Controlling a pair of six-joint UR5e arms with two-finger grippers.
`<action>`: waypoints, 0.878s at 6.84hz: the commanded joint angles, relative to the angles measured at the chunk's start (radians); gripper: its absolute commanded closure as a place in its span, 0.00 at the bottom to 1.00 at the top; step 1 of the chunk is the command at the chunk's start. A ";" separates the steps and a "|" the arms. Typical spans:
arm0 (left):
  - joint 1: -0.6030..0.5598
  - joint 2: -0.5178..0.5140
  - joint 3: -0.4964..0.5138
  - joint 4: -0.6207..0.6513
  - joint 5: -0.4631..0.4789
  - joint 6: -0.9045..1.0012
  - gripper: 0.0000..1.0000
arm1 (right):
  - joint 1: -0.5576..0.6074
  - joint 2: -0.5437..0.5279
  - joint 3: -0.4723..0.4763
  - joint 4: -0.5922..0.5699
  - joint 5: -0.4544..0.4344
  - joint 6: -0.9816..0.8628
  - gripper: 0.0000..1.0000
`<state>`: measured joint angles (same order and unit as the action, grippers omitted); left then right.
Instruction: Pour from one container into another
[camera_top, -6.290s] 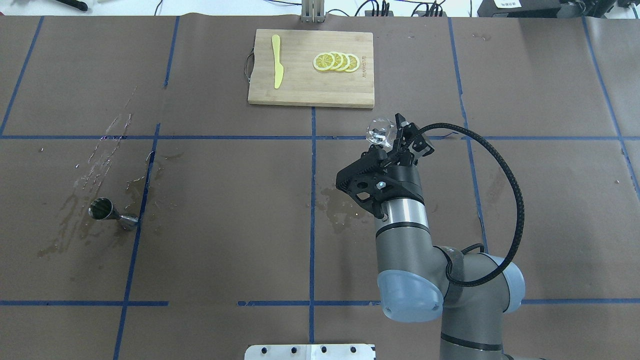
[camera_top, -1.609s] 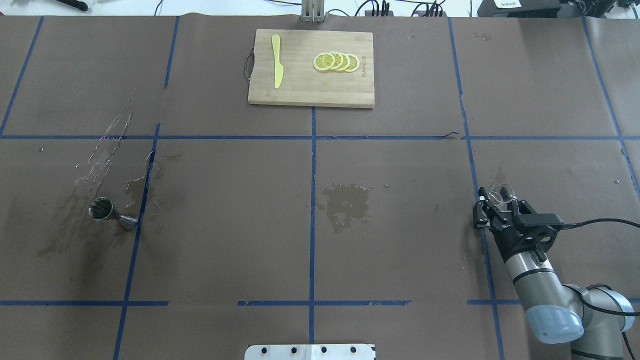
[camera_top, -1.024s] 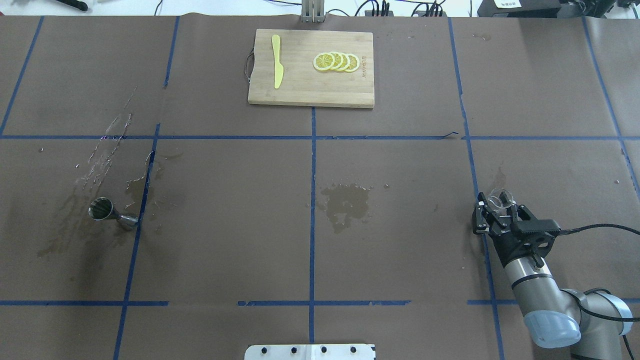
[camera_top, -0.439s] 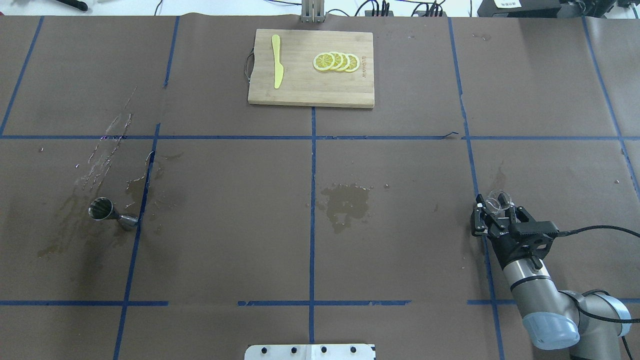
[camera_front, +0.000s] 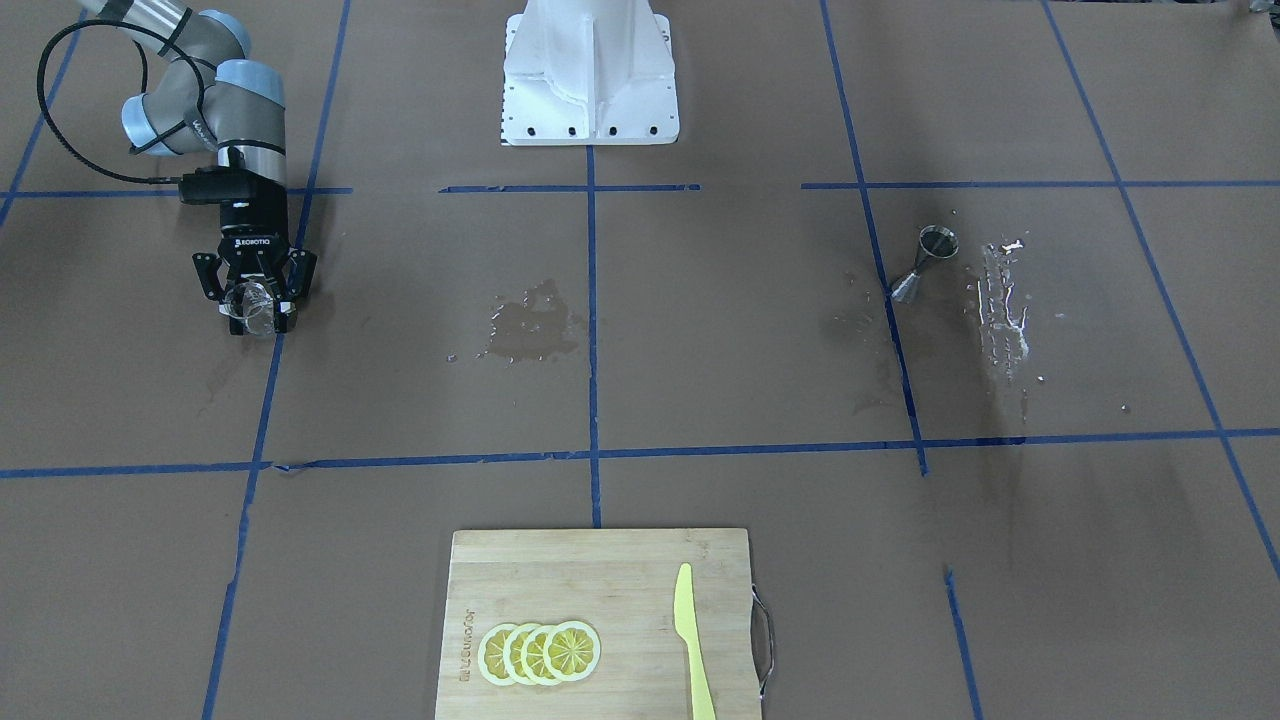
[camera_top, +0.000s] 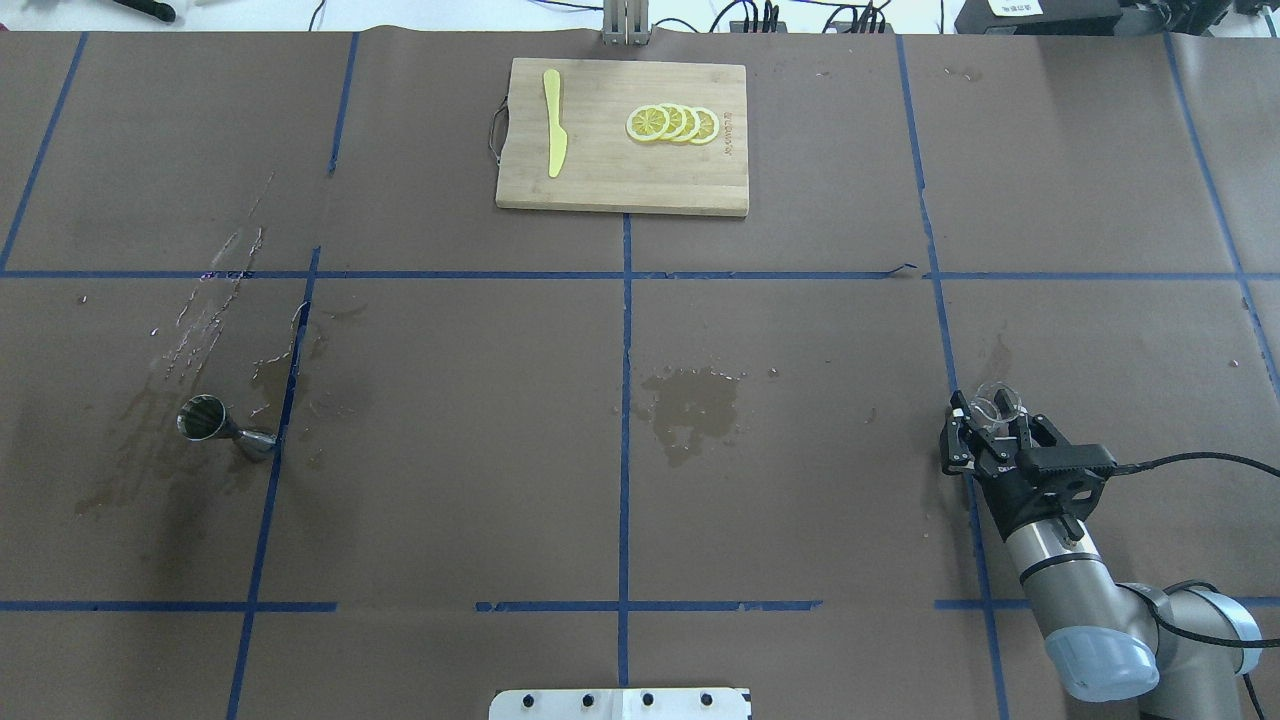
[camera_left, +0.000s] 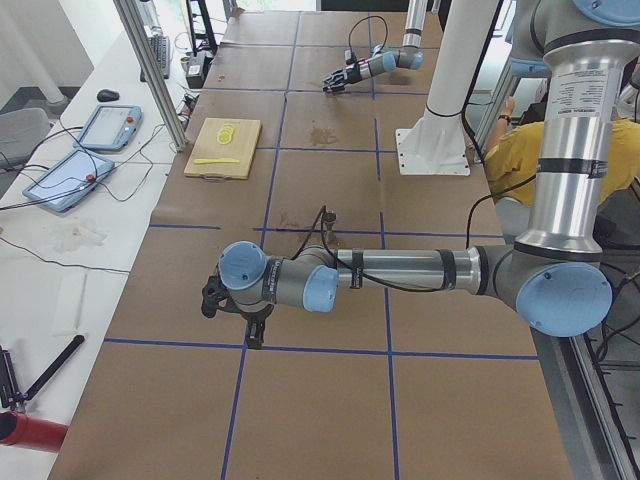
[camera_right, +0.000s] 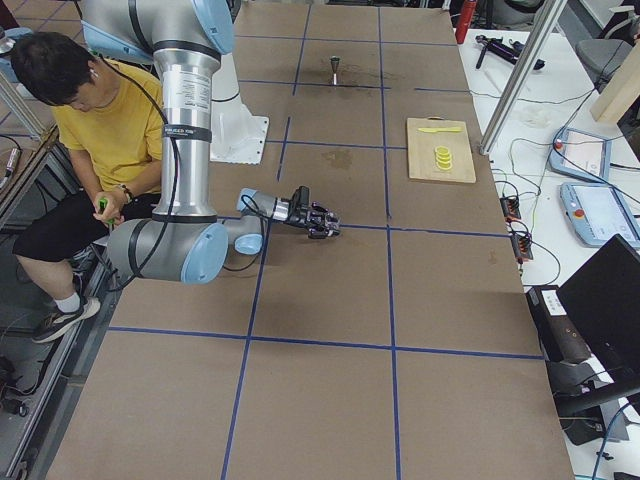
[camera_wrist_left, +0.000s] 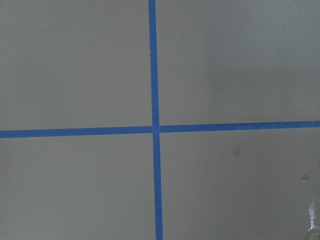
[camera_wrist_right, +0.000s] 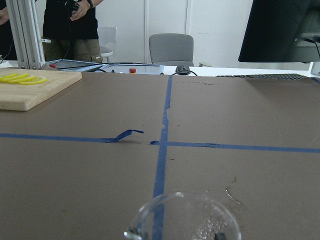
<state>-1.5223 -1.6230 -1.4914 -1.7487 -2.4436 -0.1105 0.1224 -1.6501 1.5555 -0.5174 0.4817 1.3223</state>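
The small clear glass is at the table's right side, between the fingers of my right gripper. That gripper is shut on it, low over the brown paper. The front view shows the same glass in the right gripper. Its rim fills the bottom of the right wrist view. The steel jigger stands far off at the left, among wet stains, also seen as the jigger. My left gripper shows only in the exterior left view, pointing down; I cannot tell its state.
A wooden cutting board with lemon slices and a yellow knife lies at the far middle. A wet patch marks the centre. A seated person is beside the robot's base.
The right arm carried the glass from the table's middle to the right side. Over the last second it eased slightly back toward the robot, glass still held.
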 joint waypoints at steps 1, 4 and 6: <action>-0.001 0.000 -0.001 0.000 0.000 0.000 0.00 | -0.001 0.003 0.000 0.000 0.000 0.000 0.42; -0.001 0.000 -0.003 0.000 0.000 0.000 0.00 | 0.000 0.007 -0.003 0.000 -0.005 0.002 0.00; 0.001 -0.002 -0.003 0.000 0.000 0.000 0.00 | -0.001 0.007 -0.002 0.000 -0.011 0.002 0.00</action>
<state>-1.5224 -1.6234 -1.4938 -1.7487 -2.4436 -0.1104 0.1219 -1.6432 1.5527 -0.5170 0.4731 1.3245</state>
